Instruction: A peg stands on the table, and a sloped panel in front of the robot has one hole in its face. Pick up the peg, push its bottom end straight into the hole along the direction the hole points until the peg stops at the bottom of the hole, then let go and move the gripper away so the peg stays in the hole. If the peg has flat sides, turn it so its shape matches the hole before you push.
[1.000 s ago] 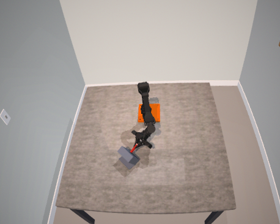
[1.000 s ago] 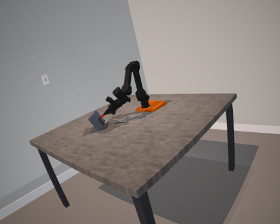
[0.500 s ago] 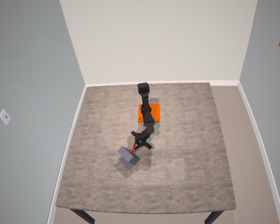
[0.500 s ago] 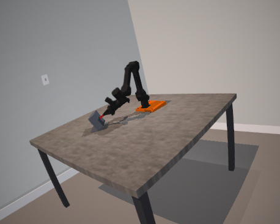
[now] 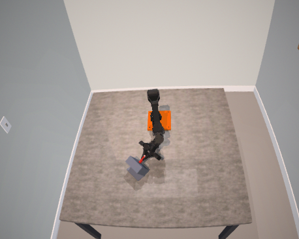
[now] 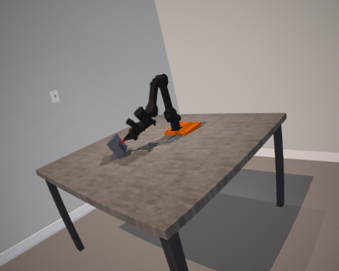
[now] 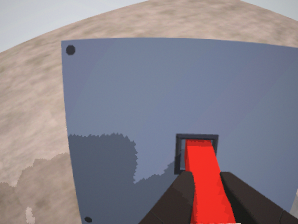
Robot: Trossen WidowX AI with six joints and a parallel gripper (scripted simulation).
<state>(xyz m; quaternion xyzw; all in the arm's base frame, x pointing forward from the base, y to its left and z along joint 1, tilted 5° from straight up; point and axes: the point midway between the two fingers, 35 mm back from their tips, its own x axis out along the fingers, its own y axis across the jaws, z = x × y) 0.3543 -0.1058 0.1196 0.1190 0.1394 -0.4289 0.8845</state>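
Note:
The grey sloped panel (image 5: 132, 162) (image 6: 116, 145) (image 7: 125, 90) faces the arm. In the wrist view its square hole (image 7: 197, 136) has a dark rim. The red flat-sided peg (image 5: 141, 159) (image 6: 122, 141) (image 7: 202, 165) is held between the fingertips of my gripper (image 5: 144, 157) (image 6: 126, 139) (image 7: 204, 181), which is shut on it. The peg's far end overlaps the hole's opening in the wrist view, towards the right side, with a gap showing at the left. Its sides look roughly in line with the hole's sides. Whether the tip is inside the hole, and how deep, I cannot tell.
The orange base plate (image 5: 166, 121) (image 6: 190, 127) lies under the arm's foot, behind the gripper. The panel's block stands on the mottled table (image 5: 104, 202) (image 6: 166, 185). Dark dots (image 7: 70, 50) mark the panel's left corners.

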